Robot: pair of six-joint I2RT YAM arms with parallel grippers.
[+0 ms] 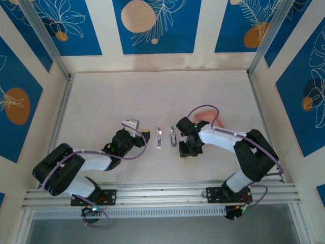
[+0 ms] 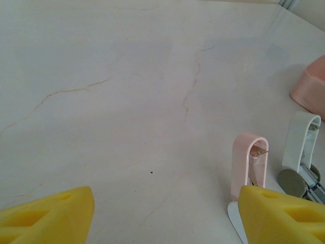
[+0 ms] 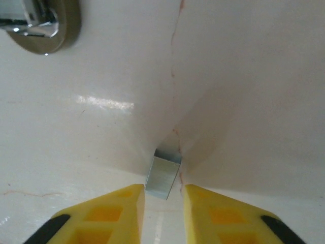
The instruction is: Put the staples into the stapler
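A short grey strip of staples (image 3: 163, 177) lies on the table just ahead of my right gripper (image 3: 163, 203). Its yellow fingers stand slightly apart on either side of the strip's near end, with a thin gap on the right side. Two staplers lie side by side: a pink one (image 2: 250, 162) and a white one (image 2: 300, 142) with a metal rail and a round disc (image 3: 43, 25). From above, the staplers lie between the two grippers. My left gripper (image 2: 165, 218) is open and empty, left of the pink stapler.
A salmon-pink tray (image 1: 209, 115) sits behind the right arm, its corner (image 2: 312, 86) at the right edge of the left wrist view. Aluminium rails border the table on both sides and along the near edge.
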